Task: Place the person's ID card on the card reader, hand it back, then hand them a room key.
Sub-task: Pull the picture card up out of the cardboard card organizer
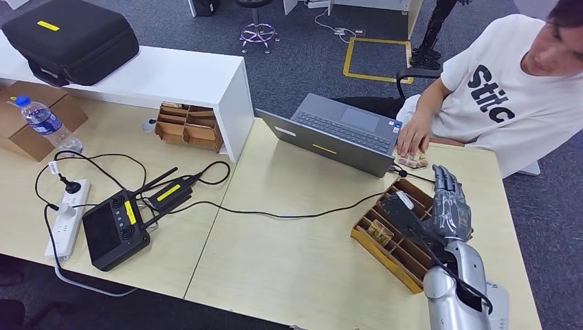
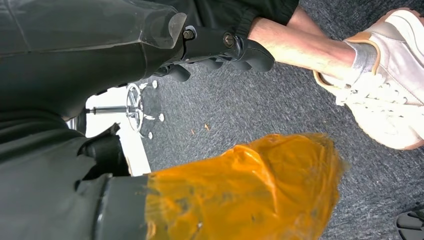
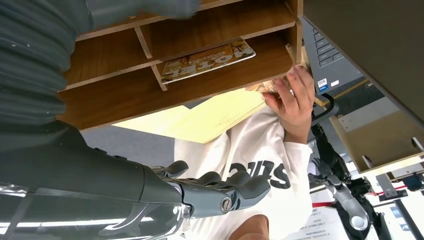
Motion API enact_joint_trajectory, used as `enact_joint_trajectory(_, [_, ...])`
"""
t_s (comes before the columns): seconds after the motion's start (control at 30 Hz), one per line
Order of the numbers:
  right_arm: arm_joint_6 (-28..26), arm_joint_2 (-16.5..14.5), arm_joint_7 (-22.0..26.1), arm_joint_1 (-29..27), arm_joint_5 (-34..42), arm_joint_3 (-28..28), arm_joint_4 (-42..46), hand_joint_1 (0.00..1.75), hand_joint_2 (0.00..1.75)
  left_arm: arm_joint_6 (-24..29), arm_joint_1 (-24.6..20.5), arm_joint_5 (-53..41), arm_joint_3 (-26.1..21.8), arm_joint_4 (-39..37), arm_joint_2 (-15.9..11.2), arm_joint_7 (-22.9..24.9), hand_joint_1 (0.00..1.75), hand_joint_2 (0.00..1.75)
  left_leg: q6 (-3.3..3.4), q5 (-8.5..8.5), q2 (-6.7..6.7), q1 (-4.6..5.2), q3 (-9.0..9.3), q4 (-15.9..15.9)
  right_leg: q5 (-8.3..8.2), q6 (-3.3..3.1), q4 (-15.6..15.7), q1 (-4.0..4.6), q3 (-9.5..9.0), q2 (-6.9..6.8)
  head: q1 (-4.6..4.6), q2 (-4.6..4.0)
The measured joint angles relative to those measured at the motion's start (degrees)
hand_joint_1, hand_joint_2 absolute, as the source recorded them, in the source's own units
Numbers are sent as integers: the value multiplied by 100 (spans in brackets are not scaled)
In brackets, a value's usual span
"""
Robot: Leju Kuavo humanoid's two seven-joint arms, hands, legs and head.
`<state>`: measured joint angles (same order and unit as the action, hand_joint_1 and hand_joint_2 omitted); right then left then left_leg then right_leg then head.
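A pale wooden surface (image 1: 289,254) is seen from above, with a grey laptop (image 1: 337,134) chosen here as the landmark near its far edge. Behind the laptop a person in a white printed T-shirt (image 1: 515,96) is seated, and the person's hand (image 1: 412,134) is laid flat on a small patterned card (image 1: 412,160) just beside the laptop's right end; whether this is the ID card or a room key cannot be told. Well to the left of the laptop, a black bag (image 1: 72,38) is set on a white shelf unit (image 1: 172,75), with a black controller (image 1: 113,230), a white power strip (image 1: 65,216) and a water bottle (image 1: 45,124) spread in front of the shelf unit. In front of the laptop and to its right, a compartmented wooden tray (image 1: 388,251) is placed on the surface, and a printed card (image 1: 380,234) is held in one of its compartments; in the right wrist view another card (image 3: 207,62) is seen lying flat in a tray compartment. The right hand (image 1: 450,206) is held above the tray's right side with its fingers loosely extended and nothing gripped. The left hand (image 2: 220,50) is shown hanging over grey carpet, its fingers curled in with nothing in them.
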<state>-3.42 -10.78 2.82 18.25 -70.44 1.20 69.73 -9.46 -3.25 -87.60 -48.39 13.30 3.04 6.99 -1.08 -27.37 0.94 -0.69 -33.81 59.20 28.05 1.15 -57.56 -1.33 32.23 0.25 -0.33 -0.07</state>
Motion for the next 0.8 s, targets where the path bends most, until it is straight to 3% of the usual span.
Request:
enact_joint_trajectory(0.23, [-10,0,-1,12,-14,0,-31,169,175,-2,0,0,0,-1,0,0,0,0,0,0,0,0,0,0,0,0,0,0,0,0,0,0])
enact_joint_trajectory(0.8, [-34,0,0,51,-14,13,-45,169,175,-2,0,0,0,0,0,0,0,0,0,0,0,0,1,0,0,0,0,0,0,0,0,0])
